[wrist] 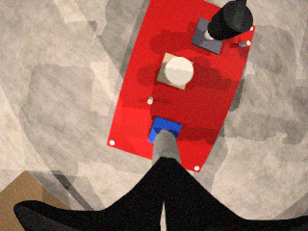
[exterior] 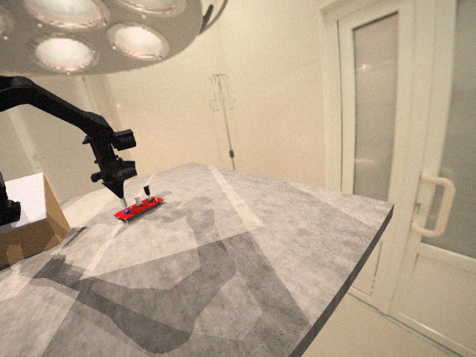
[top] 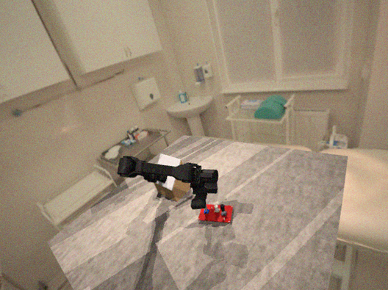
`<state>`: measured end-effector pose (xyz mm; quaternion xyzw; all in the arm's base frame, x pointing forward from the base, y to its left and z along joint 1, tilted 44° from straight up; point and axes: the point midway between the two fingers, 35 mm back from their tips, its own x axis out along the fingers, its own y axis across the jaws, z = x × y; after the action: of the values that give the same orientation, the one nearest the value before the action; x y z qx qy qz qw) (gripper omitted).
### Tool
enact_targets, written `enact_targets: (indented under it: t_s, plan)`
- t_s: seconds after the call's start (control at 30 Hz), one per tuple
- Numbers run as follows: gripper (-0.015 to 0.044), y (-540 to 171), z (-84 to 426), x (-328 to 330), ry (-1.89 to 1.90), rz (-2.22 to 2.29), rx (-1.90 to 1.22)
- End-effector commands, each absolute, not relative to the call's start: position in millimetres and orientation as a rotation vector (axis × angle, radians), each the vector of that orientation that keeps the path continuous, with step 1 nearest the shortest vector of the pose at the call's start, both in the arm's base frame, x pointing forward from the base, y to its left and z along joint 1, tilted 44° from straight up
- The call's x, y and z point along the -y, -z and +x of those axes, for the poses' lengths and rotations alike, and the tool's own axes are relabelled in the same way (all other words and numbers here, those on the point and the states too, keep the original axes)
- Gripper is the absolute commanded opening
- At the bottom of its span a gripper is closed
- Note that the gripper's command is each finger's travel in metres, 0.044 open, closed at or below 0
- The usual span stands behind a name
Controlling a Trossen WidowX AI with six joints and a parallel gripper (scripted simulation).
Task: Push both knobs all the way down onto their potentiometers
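The red circuit board [top: 214, 220] [exterior: 134, 210] [wrist: 130, 120] stands low on the table. A black knob [exterior: 146, 190] [wrist: 231, 21] stands high above its grey potentiometer [wrist: 201, 38], with pale shaft showing between them. A grey knob [exterior: 122, 201] [wrist: 166, 144] is over the blue potentiometer [exterior: 127, 211] [wrist: 168, 124]; any gap beneath it is too small to judge. My gripper [top: 199, 204] [exterior: 121, 197] [wrist: 166, 164] is shut, its tips together at the top of the grey knob, not around it. Whether they touch it is unclear.
A white round-topped part [exterior: 138, 200] [wrist: 179, 71] stands between the two knobs. Small pale pins [wrist: 150, 100] [wrist: 245, 43] rise from the board. A brown box with a white sloping top [top: 174, 191] [exterior: 24, 195] stands behind the arm, away from the board.
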<state>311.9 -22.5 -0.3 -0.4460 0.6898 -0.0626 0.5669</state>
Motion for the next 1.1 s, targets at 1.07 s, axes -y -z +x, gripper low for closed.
enact_targets:
  t_s: [1.07]
  plan:
    - [0.0000, 10.5, 312.8, 34.3, 0.159, -1.045, -1.631]
